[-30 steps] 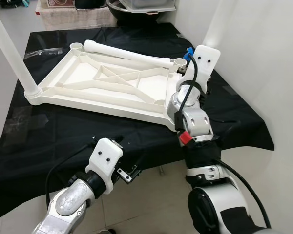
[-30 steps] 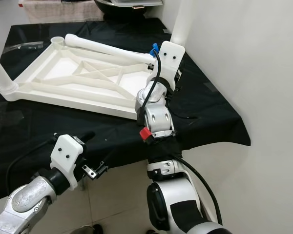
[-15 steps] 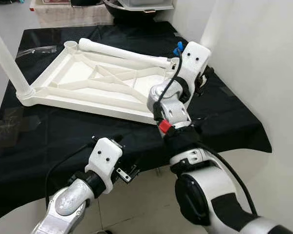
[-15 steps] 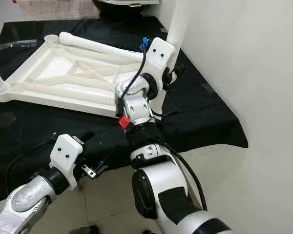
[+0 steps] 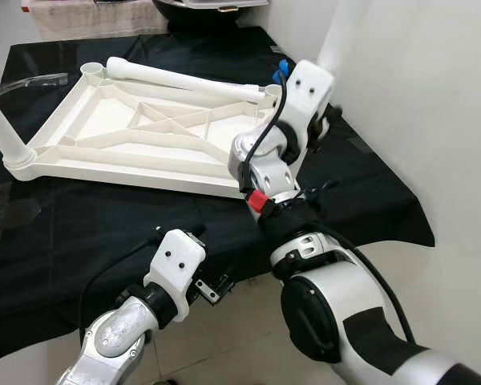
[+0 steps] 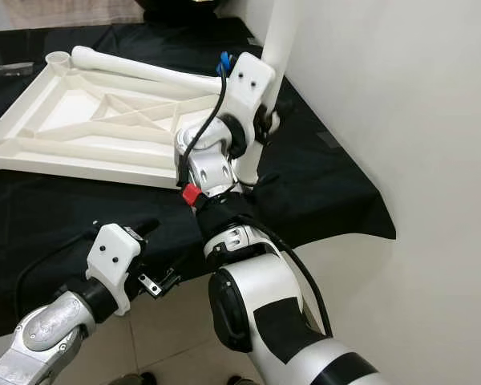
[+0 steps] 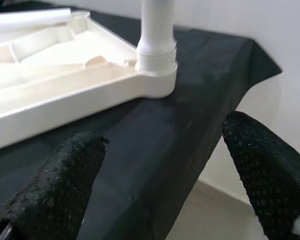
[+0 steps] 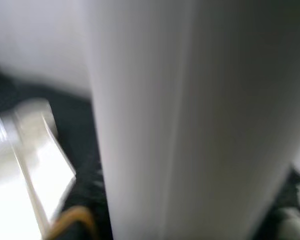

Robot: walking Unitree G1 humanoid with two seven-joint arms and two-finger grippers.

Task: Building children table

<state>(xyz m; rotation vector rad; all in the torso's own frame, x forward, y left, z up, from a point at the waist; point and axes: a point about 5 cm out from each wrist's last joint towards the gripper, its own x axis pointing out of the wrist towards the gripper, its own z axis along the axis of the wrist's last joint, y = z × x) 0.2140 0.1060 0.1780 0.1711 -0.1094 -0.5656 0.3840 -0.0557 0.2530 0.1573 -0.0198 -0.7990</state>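
The left gripper (image 7: 160,185) hung low at the near edge of the black cloth (image 5: 104,224), fingers spread and empty. The upturned white tabletop (image 5: 136,136) lay further back. At its right corner, the right gripper (image 6: 264,120) sat against an upright leg (image 6: 276,40); its grip could not be told.

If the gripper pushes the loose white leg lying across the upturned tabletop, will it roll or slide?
The loose leg is round and smooth, so it would probably roll. It rests on the tabletop rim, whose corner sockets may stop it. Hollow-looking plastic suggests it is light.

Upturned white tabletop (image 5: 136,136), 2 legs (image 6: 274,48) upright, 1 loose leg (image 5: 180,79) across it
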